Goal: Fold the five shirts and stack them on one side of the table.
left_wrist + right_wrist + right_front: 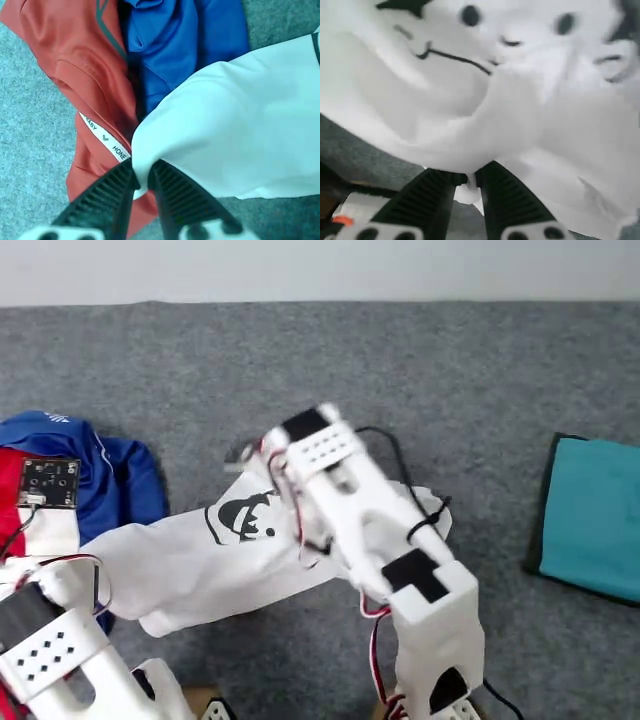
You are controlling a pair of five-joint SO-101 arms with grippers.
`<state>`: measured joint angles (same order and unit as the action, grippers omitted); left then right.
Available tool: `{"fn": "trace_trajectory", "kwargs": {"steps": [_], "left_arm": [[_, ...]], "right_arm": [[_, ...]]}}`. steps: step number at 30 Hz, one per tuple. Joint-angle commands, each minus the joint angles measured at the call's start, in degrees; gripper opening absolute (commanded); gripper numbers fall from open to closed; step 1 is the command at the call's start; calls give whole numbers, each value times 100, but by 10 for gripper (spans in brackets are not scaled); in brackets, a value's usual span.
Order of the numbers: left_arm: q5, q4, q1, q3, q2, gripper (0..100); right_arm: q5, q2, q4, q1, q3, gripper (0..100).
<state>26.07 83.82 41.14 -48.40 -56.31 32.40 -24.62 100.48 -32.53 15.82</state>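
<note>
pinching the white shirt (240, 120) at its near-left edge, the left gripper (142, 176) has its ribbed fingers drawn almost together, with only a thin fold of cloth between them. the right gripper (469, 181) is likewise narrowed onto a bunched fold of the same shirt, and a small tuft of white shows in the slit between its jaws. whether that fold is a sleeve or a hem is hard to say from so close. the shirt lies spread across the middle of the grey table (450, 370), its black printed figure facing up.

the left wrist view brings out a red shirt (80, 60) and a blue shirt (185, 45) crumpled together just beyond the white one, which overlaps both. the high view adds a folded teal shirt (595, 520) at the right side of the table, well apart from the rest, and the right arm (380, 540) reaching over the white shirt from the near edge.
</note>
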Motion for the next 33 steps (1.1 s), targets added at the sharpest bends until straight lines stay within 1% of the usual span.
{"fn": "trace_trajectory", "kwargs": {"steps": [1,3,7,15,20,23,25,30,33], "left_arm": [[-35,-88,-9,409,-53,5],[-35,-88,-18,514,-53,5],[-35,-88,-18,505,-26,5],[-35,-97,-18,409,-18,5],[-26,-97,-18,171,-53,5],[-26,-97,-18,136,-53,5],[-26,-123,-18,136,-53,5],[-26,-123,-18,136,-53,5],[-26,-123,-18,136,-53,5]], "right_arm": [[97,708,251,409,422,11],[193,936,259,435,352,12],[193,971,215,338,-35,52],[-9,-295,-409,110,-97,62],[-229,-655,-110,66,527,65],[-290,-743,171,66,844,112],[-299,-769,207,84,941,126],[-290,-752,233,92,958,125],[-273,-734,242,84,958,99]]}}
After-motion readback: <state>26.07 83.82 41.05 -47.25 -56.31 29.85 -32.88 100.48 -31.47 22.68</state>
